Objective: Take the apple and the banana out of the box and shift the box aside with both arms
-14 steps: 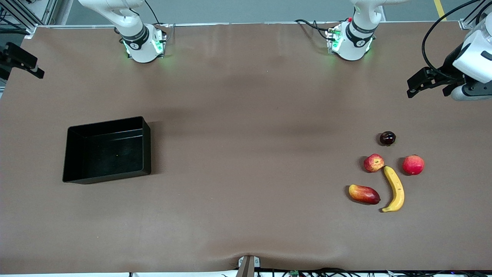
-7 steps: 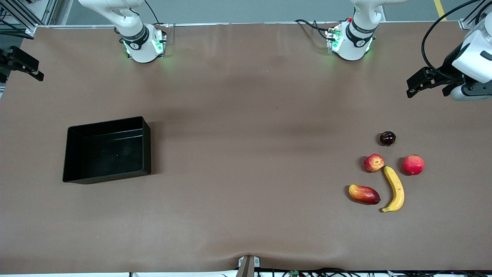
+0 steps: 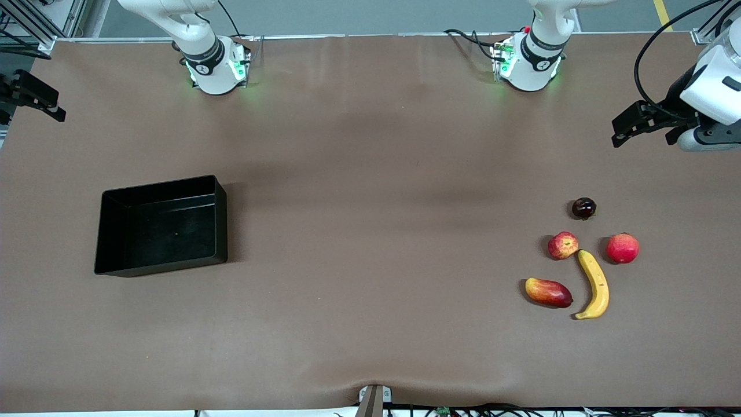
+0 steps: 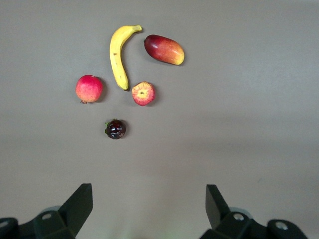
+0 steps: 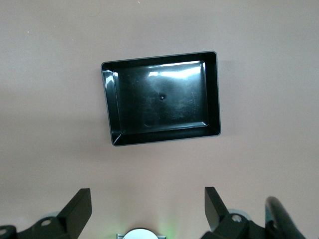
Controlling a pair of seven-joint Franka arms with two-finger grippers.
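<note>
The yellow banana (image 3: 594, 284) (image 4: 118, 57) lies toward the left arm's end of the table. The small apple (image 3: 562, 245) (image 4: 143, 93), red with yellow patches, sits right beside its tip end. The black box (image 3: 162, 231) (image 5: 159, 99) stands empty toward the right arm's end. My left gripper (image 3: 644, 134) (image 4: 148, 199) hangs open and empty over bare table, at the left arm's end. My right gripper (image 3: 32, 104) (image 5: 148, 199) hangs open and empty over the table's edge at the right arm's end. It is partly cut off in the front view.
An oblong red-yellow mango (image 3: 548, 292) (image 4: 164, 49) lies beside the banana. A plain red round fruit (image 3: 622, 248) (image 4: 89, 88) and a small dark fruit (image 3: 583, 208) (image 4: 115, 129) sit close by. Brown table cloth spreads between box and fruits.
Both grippers have shifted only very slightly. Nothing on the table has moved.
</note>
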